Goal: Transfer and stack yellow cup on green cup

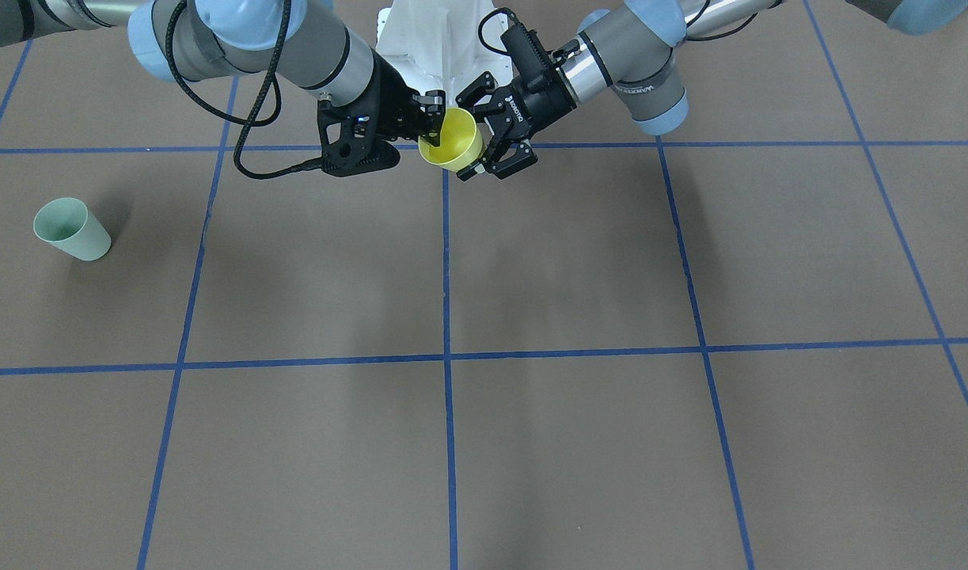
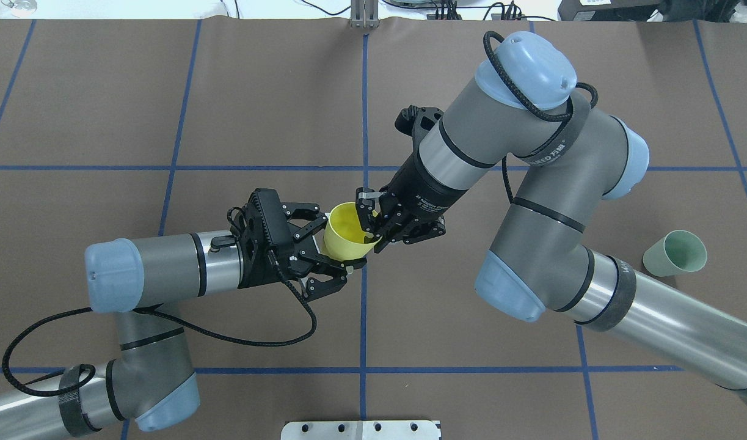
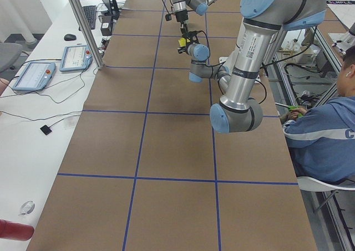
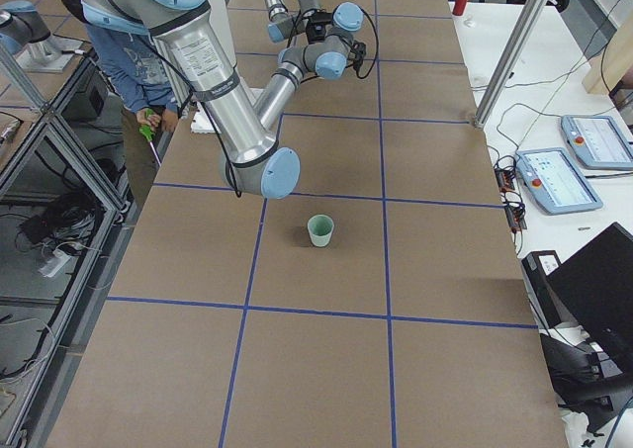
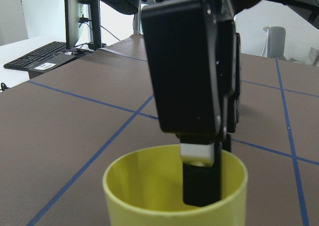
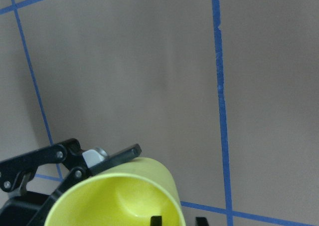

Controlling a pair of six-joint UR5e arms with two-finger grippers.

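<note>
The yellow cup (image 2: 347, 237) is held in the air above the table's middle, tilted, between both grippers. My left gripper (image 2: 335, 242) comes in from the left, and its fingers (image 2: 342, 267) clasp the cup's body from both sides. My right gripper (image 2: 371, 225) is closing on the cup's rim, with one finger inside the cup, as the left wrist view shows (image 5: 201, 181). The front view shows the same hold on the cup (image 1: 452, 139). The green cup (image 2: 675, 252) stands upright and alone on the table at the far right, well away from both grippers.
Brown table with a blue tape grid (image 2: 363, 293). A white mount plate (image 2: 361, 429) sits at the near edge. A seated person (image 3: 327, 129) is beside the table by the robot. Tablets (image 3: 33, 73) and cables lie on the side bench.
</note>
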